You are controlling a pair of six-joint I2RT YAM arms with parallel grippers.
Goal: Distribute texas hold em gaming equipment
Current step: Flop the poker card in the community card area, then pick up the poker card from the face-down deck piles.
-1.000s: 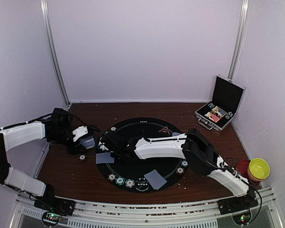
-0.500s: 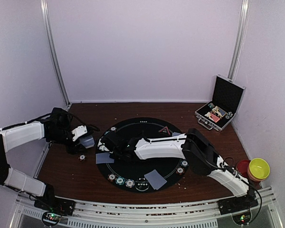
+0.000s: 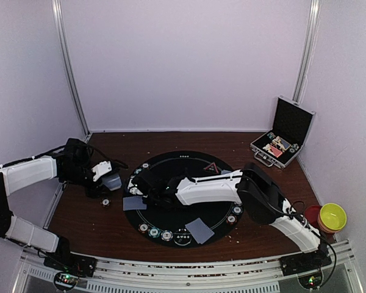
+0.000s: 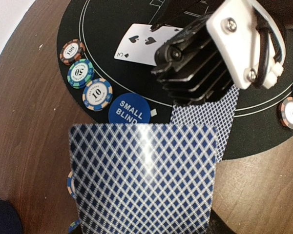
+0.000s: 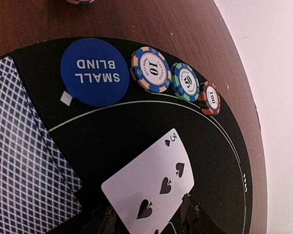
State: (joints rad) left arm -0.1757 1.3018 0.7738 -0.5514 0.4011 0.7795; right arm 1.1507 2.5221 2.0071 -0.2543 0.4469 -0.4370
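Gleaming diamond-print card [image 4: 144,178] w/ rnd striped chips [image 4: 95,93]

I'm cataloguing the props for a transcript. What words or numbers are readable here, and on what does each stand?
"SMALL BLIND": blue disc.
"10": blue-and-cream chip.
"20": green chip.
"100": red-and-black chip.
"3" with spade pips: face-up card.
Front chips in the top view: too small to read.

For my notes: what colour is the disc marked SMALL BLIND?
Blue with white lettering; the disc shows best in the right wrist view.
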